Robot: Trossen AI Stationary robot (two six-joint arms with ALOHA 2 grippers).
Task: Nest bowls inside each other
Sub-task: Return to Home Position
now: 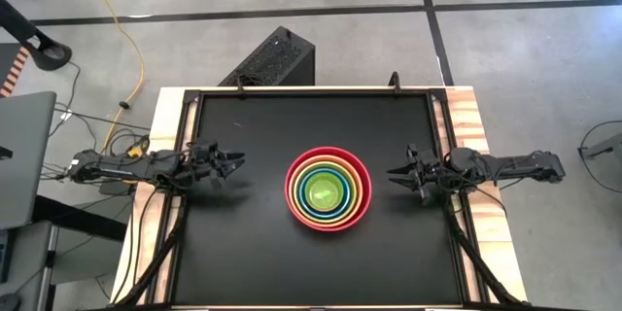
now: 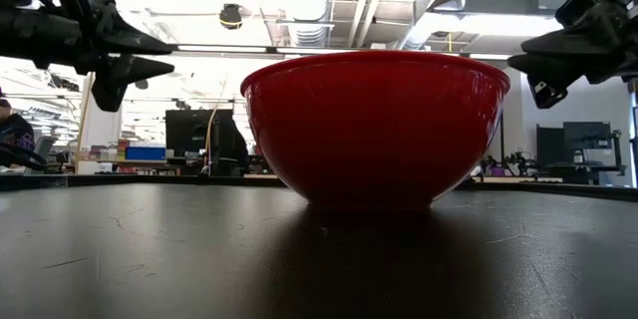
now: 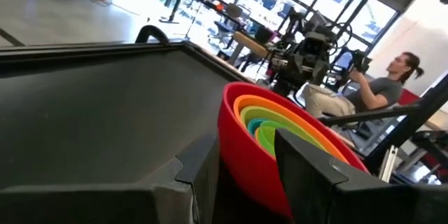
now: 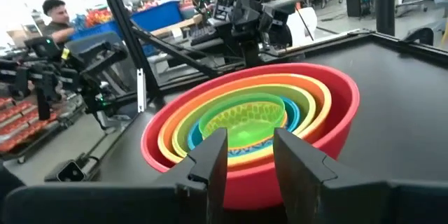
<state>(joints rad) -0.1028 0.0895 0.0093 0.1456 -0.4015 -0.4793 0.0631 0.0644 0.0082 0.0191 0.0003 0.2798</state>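
Bowls, six, form one nest between left arm and right arm.

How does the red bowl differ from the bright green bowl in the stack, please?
Size: the red bowl is the largest, the bright green bowl the smallest. Place: the red bowl stands on the table as the outermost; the bright green bowl sits innermost. Both are round, upright and in one nest. The left gripper and right gripper hang empty at either side.

In the low view the red bowl is backlit by glaring ceiling lights, its shadow thrown onto the black tabletop.
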